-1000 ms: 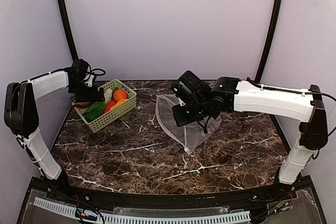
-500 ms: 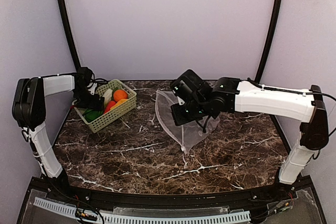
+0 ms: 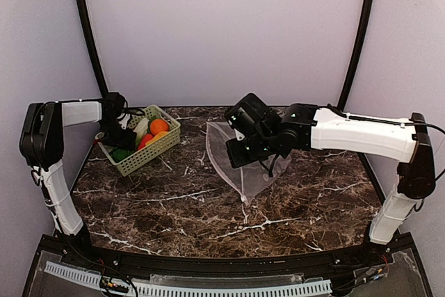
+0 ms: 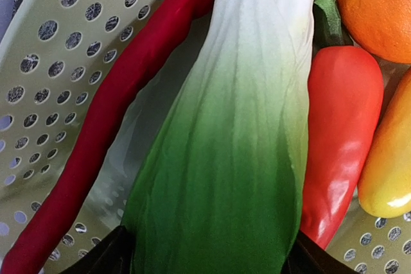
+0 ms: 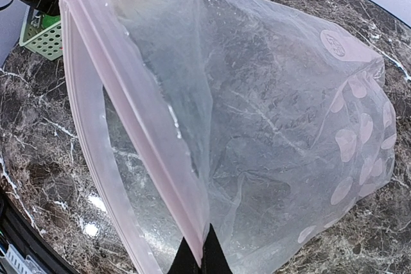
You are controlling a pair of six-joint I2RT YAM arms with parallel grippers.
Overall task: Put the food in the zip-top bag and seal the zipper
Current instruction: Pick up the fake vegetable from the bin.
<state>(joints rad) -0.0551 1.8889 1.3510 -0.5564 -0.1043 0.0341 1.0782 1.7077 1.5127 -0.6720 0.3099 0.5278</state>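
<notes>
No legible text, labels or numbers — none.

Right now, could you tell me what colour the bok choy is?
White fading into green; the bok choy shows best in the left wrist view.

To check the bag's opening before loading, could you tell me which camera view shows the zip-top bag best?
The right wrist view: the zip-top bag fills it, mouth open, edge pinched in the right end effector. Top external shows it small, partly behind the right arm. Left wrist shows none.
</notes>
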